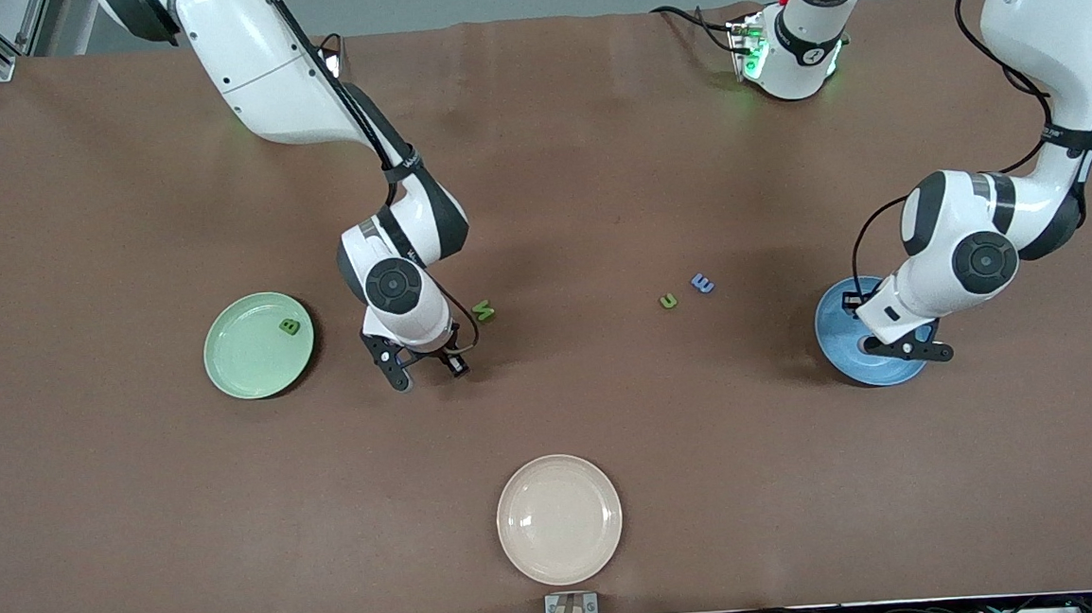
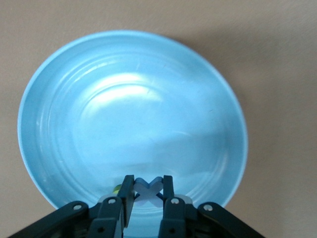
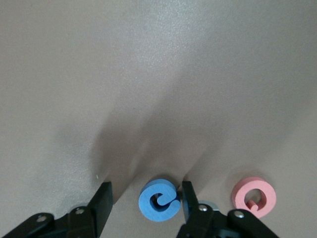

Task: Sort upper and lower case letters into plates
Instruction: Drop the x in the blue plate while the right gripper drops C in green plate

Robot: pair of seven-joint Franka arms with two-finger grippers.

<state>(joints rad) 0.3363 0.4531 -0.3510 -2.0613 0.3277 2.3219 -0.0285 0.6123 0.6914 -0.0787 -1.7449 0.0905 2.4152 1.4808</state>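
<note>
My left gripper [image 2: 148, 194] is shut on a blue X-shaped letter [image 2: 148, 191] just over the blue plate [image 2: 133, 114], which lies at the left arm's end of the table [image 1: 843, 350]. A bit of green [image 2: 116, 187] shows in that plate by one finger. My right gripper [image 3: 146, 198] is low at the table, open, its fingers [image 3: 188, 198] on either side of a blue letter "G" [image 3: 159, 199]; one finger touches it. A red round letter [image 3: 253, 197] lies beside it. The pale green plate [image 1: 246, 358] holds a green letter [image 1: 289, 327].
A green letter [image 1: 483, 310] lies on the table close to the right gripper [image 1: 426, 366]. Another green letter [image 1: 668, 301] and a blue "E" [image 1: 702, 284] lie mid-table toward the blue plate. A cream plate [image 1: 559, 519] sits near the front edge.
</note>
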